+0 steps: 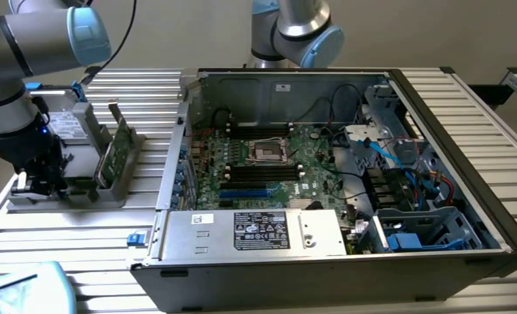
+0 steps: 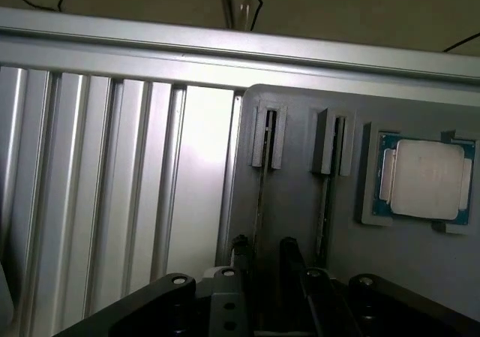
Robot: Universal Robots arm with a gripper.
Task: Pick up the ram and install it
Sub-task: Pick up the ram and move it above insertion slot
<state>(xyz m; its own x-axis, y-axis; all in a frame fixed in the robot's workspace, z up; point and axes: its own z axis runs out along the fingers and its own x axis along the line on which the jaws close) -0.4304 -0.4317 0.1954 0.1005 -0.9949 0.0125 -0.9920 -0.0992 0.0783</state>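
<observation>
The fingers (image 2: 291,253) stood apart, straddling the ram (image 2: 259,194), which sat edge-up in its gray holder (image 2: 300,217) on the slatted table (image 1: 75,229), at nine o'clock from the open computer case (image 1: 328,275).

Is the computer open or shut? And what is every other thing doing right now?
Computer case: open, lying on its side.
Memory slots: look empty.
Ram stick: standing on edge in the gray holder, not installed.
Green card: upright in the holder.
Processor chip: lying flat in the holder.
Gripper: down at the holder.
</observation>
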